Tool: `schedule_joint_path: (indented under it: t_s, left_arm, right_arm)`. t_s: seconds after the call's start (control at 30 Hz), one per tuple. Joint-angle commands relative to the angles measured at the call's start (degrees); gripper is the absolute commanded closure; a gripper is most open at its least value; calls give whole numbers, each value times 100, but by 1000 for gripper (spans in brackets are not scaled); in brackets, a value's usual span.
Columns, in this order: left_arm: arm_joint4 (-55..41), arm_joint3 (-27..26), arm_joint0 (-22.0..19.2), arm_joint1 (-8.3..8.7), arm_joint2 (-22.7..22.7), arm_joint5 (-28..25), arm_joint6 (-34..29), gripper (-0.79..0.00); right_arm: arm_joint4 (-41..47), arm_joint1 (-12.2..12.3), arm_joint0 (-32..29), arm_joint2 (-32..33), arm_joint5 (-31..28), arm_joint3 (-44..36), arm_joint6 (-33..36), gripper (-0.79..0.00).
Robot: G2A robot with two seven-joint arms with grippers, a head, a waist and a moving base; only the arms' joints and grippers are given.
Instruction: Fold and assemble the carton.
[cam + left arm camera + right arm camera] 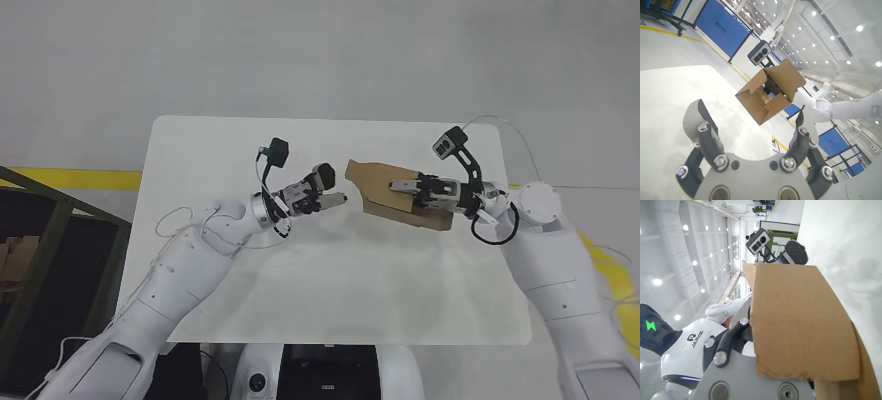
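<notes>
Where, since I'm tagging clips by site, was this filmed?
Probably a factory or warehouse hall: rows of round ceiling lights high overhead, blue perforated partition panels, and a yellow floor line.

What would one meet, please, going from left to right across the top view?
Dark green metal rack → open left gripper → brown cardboard carton. The right gripper overlaps the carton, so it is left out.

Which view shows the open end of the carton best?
The left wrist view: the carton faces it, open end and flaps plain. The top view shows its upper side; the right wrist view, one wall close up.
</notes>
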Motion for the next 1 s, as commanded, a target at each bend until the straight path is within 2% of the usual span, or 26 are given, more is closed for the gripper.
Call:
schedule_joint_path:
  t_s: [0.0,0.27,0.43,0.57,0.7,0.97]
  left_arm:
    - [-65,-77,109,39,-157,79,-12,-785]
    - [-136,-671,397,148,-543,471,-355,-785]
    - [-38,-851,288,145,-506,1246,-750,-785]
    - [88,-846,110,110,-388,1829,-979,-785]
    - [134,-780,-29,71,-307,2145,-1033,-785]
    - [310,-589,-155,20,-176,2341,-1134,-785]
  right_arm:
    - [-182,0,12,-22,9,50,-160,0]
    - [-877,-1,7,-133,148,112,-820,0]
    - [-1229,18,-92,-152,217,-167,-1056,0]
    - [-1469,52,-237,-105,307,-470,-1186,0]
    - [-1596,84,-376,-49,379,-732,-1223,0]
    - [-1526,120,-544,52,385,-1044,-1159,0]
